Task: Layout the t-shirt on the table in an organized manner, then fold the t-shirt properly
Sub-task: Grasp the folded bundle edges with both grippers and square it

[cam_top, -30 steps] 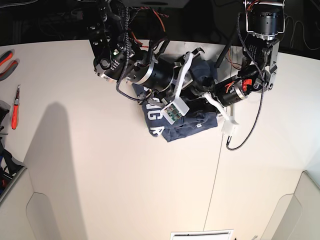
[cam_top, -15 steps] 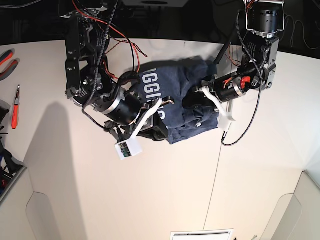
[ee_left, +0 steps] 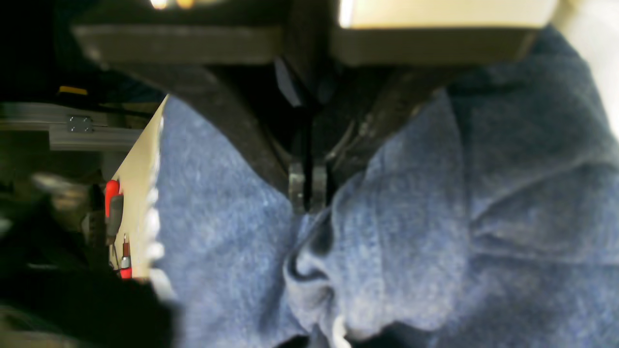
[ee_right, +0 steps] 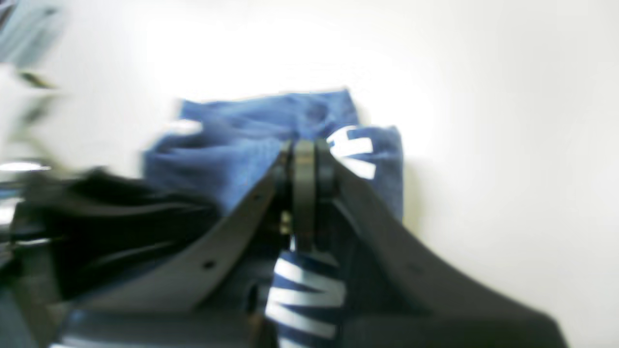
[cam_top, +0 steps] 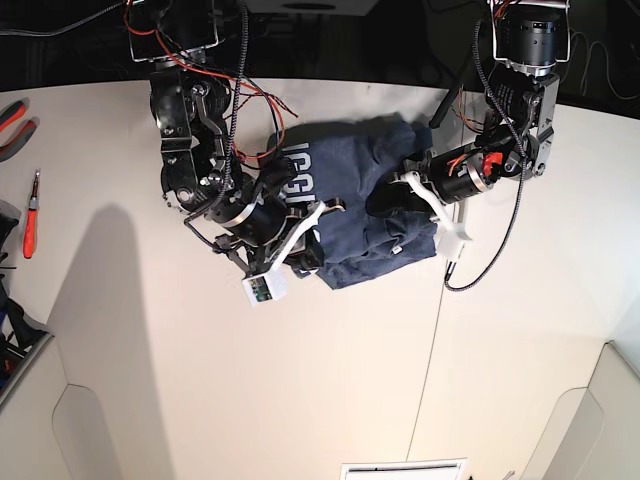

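Note:
The navy t-shirt (cam_top: 365,205) lies bunched on the white table (cam_top: 200,380) near its far edge, with white letters showing at its left side. My right gripper (cam_top: 316,212), on the base view's left, is shut on the t-shirt's lettered edge; the right wrist view shows its fingertips (ee_right: 303,164) pressed together with striped lettered cloth (ee_right: 307,290) caught below them. My left gripper (cam_top: 398,188) is shut on the t-shirt's right side, and in the left wrist view its fingertips (ee_left: 307,186) pinch a fold of blue fabric (ee_left: 396,232).
Red-handled tools (cam_top: 30,215) lie at the table's far left edge, also in the left wrist view as red handles (ee_left: 112,200). A thin dark seam (cam_top: 432,330) runs down the table. A white vent-like panel (cam_top: 405,468) sits at the front edge. Dark space lies behind the table.
The right gripper has moved left and down to the t-shirt's lettered edge and closed on it. The left gripper has kept its grip and place.

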